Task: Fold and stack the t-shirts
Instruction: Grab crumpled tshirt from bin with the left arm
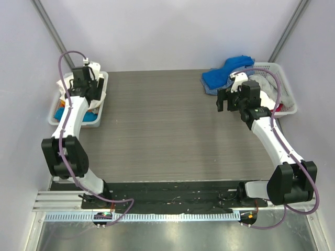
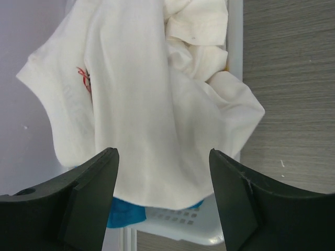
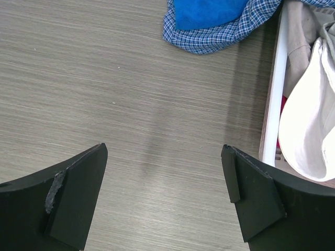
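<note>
The table [image 1: 162, 125] is bare across its whole middle, from the near edge to the far edge. Only the two far corners are taken. A basket [image 2: 178, 226] sits at the far-left corner and a second basket [image 3: 275, 94] at the far-right corner.

The left claw [image 2: 162, 157] hangs over the far-left basket with its fingers [image 2: 89, 193] spread wide and nothing clamped. A rumpled white shirt [image 2: 141, 104] with a small red mark [image 2: 84, 78] lies heaped in that basket, directly below the gap between the fingers and spilling over the rim toward the table's left edge. A blue shirt [image 2: 125, 214] peeks out from under it.

The right claw [image 3: 165, 151] is wide open and holds nothing, over bare table just left of the far-right basket. Beyond it, a bright blue shirt [image 3: 209, 10] lies on a blue-checked shirt [image 3: 220, 36], both drooping from the basket onto the table. Inside that basket lie another white shirt [image 3: 314, 120] and a greyish shirt [image 3: 301, 31].
</note>
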`<state>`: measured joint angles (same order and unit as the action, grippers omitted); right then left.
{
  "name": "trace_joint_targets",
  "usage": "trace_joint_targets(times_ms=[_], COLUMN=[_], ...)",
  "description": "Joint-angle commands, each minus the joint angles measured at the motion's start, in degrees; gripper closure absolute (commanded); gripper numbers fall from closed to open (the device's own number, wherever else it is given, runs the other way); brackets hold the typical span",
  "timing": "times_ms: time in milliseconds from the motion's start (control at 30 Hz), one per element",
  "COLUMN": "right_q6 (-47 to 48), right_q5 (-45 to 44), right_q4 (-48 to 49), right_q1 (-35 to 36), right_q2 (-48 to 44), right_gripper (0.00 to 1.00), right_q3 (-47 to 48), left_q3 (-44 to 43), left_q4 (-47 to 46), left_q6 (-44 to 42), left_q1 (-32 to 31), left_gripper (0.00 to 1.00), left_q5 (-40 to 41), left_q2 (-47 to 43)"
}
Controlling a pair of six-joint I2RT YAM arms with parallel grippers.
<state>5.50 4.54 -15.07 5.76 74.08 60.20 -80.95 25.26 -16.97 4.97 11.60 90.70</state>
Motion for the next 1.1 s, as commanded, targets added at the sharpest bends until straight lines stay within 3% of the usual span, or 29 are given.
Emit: trace_joint_targets(times_ms=[0, 267, 367, 400, 500, 800, 933, 1067], right_q6=[1.3, 1.7, 1.7, 1.7, 1.7, 1.3, 1.3, 1.3], right_q5=[1.4, 2.1, 2.3, 2.5, 2.6, 3.5, 4.0, 4.5], right_q4=[0.6, 0.6, 0.3, 0.3, 0.2, 0.0, -0.1, -0.3], right_q1=[-0.2, -0.4, -0.6, -0.7, -0.8, -1.7, -2.2, -2.2], right_q2=[0.3, 0.5, 0.7, 0.8, 0.8, 0.5, 1.1, 2.4], right_gripper=[0.0, 0.0, 0.0, 0.0, 0.0, 0.0, 0.0, 0.0], right_q3=[0.9, 0.6, 0.7, 0.7, 0.7, 0.8, 0.7, 0.8], left_q3=[-5.7, -10.5, -10.5, -10.5, -10.2, -7.9, -9.0, -16.1], left_q4=[-2.4, -3.2, -3.8, -3.6, -2.8, -3.9, -1.2, 4.4], left_q6=[-5.3, -5.7, -5.7, -5.7, -4.7, -4.7, -1.6, 4.7], left_q1=[0.0, 0.1, 0.1, 0.1, 0.1, 0.2, 0.1, 0.0], left_gripper=[0.28, 0.38, 0.57, 0.72, 0.99, 1.0, 1.0, 1.0], left_q5=[4.0, 6.4, 7.2, 7.1, 6.6, 6.7, 0.8, -11.4], left_q2=[4.7, 10.3, 11.8, 12.0, 12.2, 10.5, 6.5, 2.1])
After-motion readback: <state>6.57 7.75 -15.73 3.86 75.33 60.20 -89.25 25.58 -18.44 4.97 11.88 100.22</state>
